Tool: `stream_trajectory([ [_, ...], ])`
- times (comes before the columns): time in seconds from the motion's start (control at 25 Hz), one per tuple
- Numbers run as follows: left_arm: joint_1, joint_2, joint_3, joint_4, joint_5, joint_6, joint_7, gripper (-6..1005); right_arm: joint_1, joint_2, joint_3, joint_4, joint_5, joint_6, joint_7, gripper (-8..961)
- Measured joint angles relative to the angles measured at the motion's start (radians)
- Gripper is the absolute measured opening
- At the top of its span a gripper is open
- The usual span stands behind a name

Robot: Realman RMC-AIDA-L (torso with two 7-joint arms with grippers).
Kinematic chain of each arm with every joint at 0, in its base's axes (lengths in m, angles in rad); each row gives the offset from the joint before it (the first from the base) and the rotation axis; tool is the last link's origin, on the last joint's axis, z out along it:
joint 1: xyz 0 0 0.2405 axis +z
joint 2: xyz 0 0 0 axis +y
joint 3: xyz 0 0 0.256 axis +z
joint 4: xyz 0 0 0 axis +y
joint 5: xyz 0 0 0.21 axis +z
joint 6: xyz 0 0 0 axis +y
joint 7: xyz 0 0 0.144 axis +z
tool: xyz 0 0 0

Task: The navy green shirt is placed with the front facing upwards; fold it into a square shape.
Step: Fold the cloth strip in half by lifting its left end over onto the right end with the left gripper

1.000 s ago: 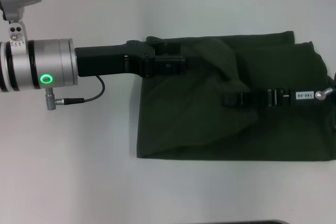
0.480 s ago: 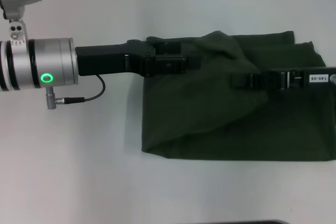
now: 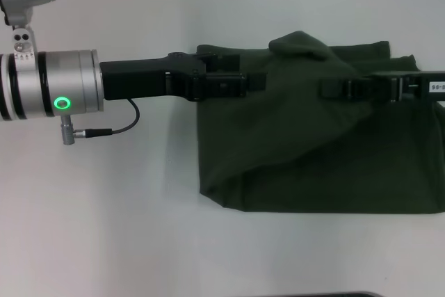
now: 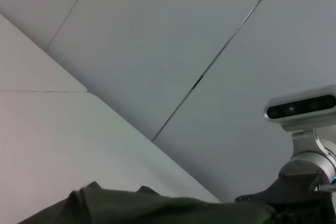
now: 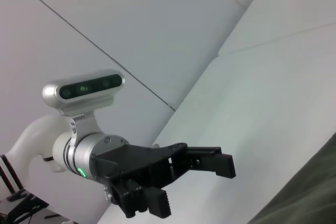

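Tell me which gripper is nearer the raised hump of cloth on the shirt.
Right, narrowly. The right gripper sits just beside the hump on the navy green shirt; the left gripper reaches its far-left corner, slightly farther off.

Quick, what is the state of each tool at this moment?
Left tool: open, at the far left edge of the navy green shirt, holding nothing.
Right tool: shut on the navy green shirt, lifting a fold toward the right.
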Motion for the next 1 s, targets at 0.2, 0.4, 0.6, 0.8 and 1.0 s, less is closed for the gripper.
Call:
stream_trajectory([
  [0.2, 0.0, 0.0, -0.001, -0.001, 0.0, -0.003, 0.0, 916, -0.018, -0.005, 0.037, -0.031, 0.0, -0.021, 0.0, 17],
  [0.4, 0.0, 0.0, -0.001, -0.003, 0.0, -0.01, -0.001, 916, -0.048, -0.005, 0.067, -0.069, 0.002, -0.045, 0.0, 17],
  [0.6, -0.003, -0.001, -0.001, -0.003, 0.0, -0.014, -0.002, 916, -0.087, -0.009, 0.081, -0.121, 0.025, -0.071, 0.007, 16],
  [0.8, -0.003, -0.003, -0.001, -0.003, 0.0, -0.015, -0.003, 916, -0.091, -0.016, 0.091, -0.151, 0.026, -0.087, 0.025, 16],
  [1.0, -0.003, -0.006, -0.001, -0.003, -0.001, -0.019, -0.005, 916, -0.096, -0.02, 0.102, -0.181, 0.026, -0.099, 0.038, 17],
])
